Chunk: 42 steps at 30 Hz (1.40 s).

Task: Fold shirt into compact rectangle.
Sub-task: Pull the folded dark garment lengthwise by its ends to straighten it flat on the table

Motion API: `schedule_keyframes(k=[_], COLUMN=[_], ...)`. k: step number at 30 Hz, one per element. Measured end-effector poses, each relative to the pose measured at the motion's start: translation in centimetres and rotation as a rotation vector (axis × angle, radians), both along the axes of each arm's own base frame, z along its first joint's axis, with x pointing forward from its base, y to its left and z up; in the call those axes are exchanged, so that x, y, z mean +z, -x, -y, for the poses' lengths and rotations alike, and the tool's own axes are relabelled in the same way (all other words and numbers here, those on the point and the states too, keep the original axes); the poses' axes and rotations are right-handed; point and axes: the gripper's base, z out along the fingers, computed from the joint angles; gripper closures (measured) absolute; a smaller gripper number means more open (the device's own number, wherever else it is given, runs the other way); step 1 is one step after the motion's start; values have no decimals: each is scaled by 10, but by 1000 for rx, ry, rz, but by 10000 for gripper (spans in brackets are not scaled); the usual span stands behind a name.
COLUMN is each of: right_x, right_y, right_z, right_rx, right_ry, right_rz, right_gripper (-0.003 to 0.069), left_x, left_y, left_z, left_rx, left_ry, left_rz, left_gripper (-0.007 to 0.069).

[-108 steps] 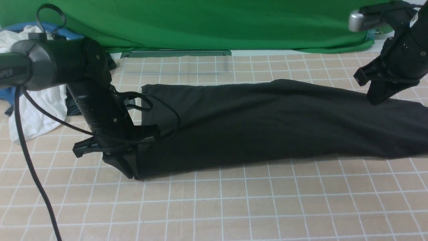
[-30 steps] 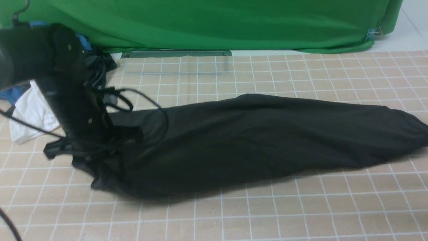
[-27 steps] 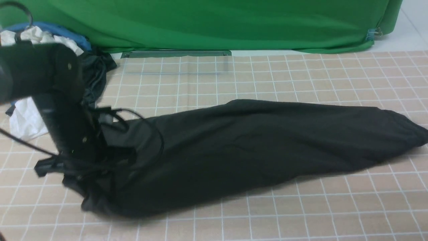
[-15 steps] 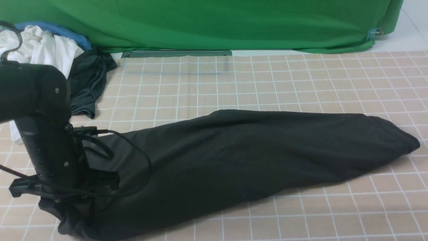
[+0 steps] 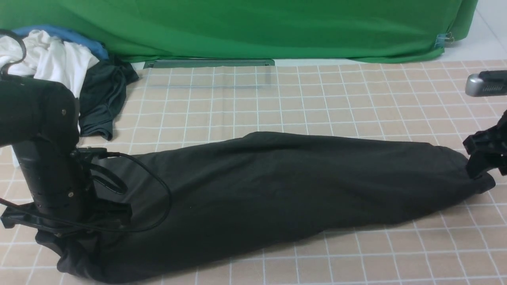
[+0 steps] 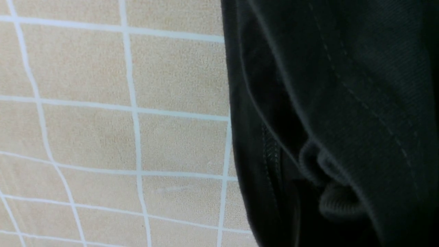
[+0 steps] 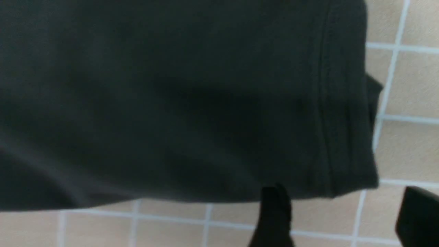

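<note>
The black shirt (image 5: pixel 277 186) lies as a long folded strip, running from the front left of the tiled table (image 5: pixel 253 103) to the right edge. My left gripper (image 5: pixel 59 237) is down on the strip's left end and shut on bunched fabric. In the left wrist view, gathered shirt cloth (image 6: pixel 336 202) hides the jaws. My right gripper (image 5: pixel 479 170) stands open at the strip's right end. In the right wrist view its fingers (image 7: pixel 274 216) straddle bare tile just off the shirt's hemmed corner (image 7: pixel 346 164). The chest print and neck label are hidden.
A white garment (image 5: pixel 51 63), a blue cloth (image 5: pixel 59 33) and a dark grey garment (image 5: pixel 103 99) are heaped at the back left. A green backdrop (image 5: pixel 253 27) closes off the far side. The left arm's cable (image 5: pixel 162 190) loops over the shirt.
My left gripper has dragged the shirt's left end toward the front left, slanting the strip. The right arm, out of view a second ago, now stands at the strip's right end.
</note>
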Motion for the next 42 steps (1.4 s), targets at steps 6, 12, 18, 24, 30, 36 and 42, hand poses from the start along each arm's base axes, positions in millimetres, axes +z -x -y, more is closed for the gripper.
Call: schedule_keyframes(k=[6,12,18,24,30,36,42], right_x=[-25,-52,-64,-47,-30,-36,-38], right_y=[-12,-21,-25,-13,45,110,130], right_z=[5,2,-2,-4,-4,-5,-4], right_rx=[-17,-44,-33,-32,-108,-186,-194], right_ry=[35,-13,-61,-69,-28,18,45], right_rz=[-19,-56,-71,-118,-204,-223,-207], right_gripper=[100,132,453,601,601,601,601], left_x=[-1,-1,-1,-1,0,0,-1], left_y=[-1,-2,-3,-1,1,4,8], left_z=[2,3,2,2,3,6,8], left_rx=[12,10,8,11,17,18,16], left_ry=[20,38,39,39,44,79,100], left_rz=[11,28,30,11,-10,-39,-72], left_gripper=[444,444,444,444,444,444,444])
